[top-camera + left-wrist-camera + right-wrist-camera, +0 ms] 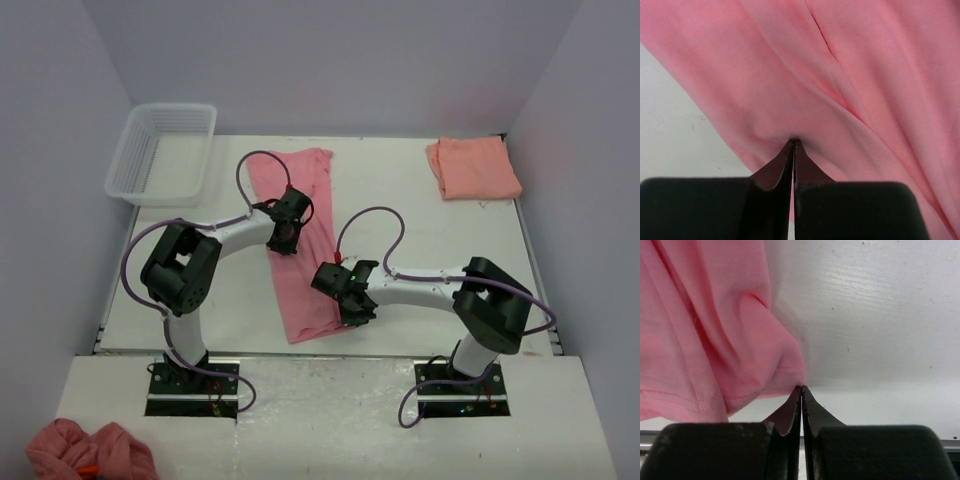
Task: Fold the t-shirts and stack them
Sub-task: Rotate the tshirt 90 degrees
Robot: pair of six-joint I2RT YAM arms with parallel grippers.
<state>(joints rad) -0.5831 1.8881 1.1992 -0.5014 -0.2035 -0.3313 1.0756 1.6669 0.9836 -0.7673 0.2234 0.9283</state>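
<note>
The rose-pink t-shirt (pixel 305 195) lies as a long narrow strip running from the back middle of the table to the near edge. My left gripper (pixel 283 238) is shut on its left edge about halfway along; in the left wrist view the cloth (pixel 840 75) puckers at the closed gripper (pixel 793 141). My right gripper (pixel 353 310) is shut on the strip's near right corner; in the right wrist view the hemmed corner (pixel 705 340) is pinched at the closed gripper (pixel 801 387). The salmon-orange t-shirt (pixel 473 167) lies folded at the back right.
A clear plastic basket (pixel 165 150) stands at the back left corner. A crumpled heap of pink cloth (pixel 90 452) lies on the lower shelf at the near left, beside the left arm's base. The white table (pixel 420 220) is walled on three sides.
</note>
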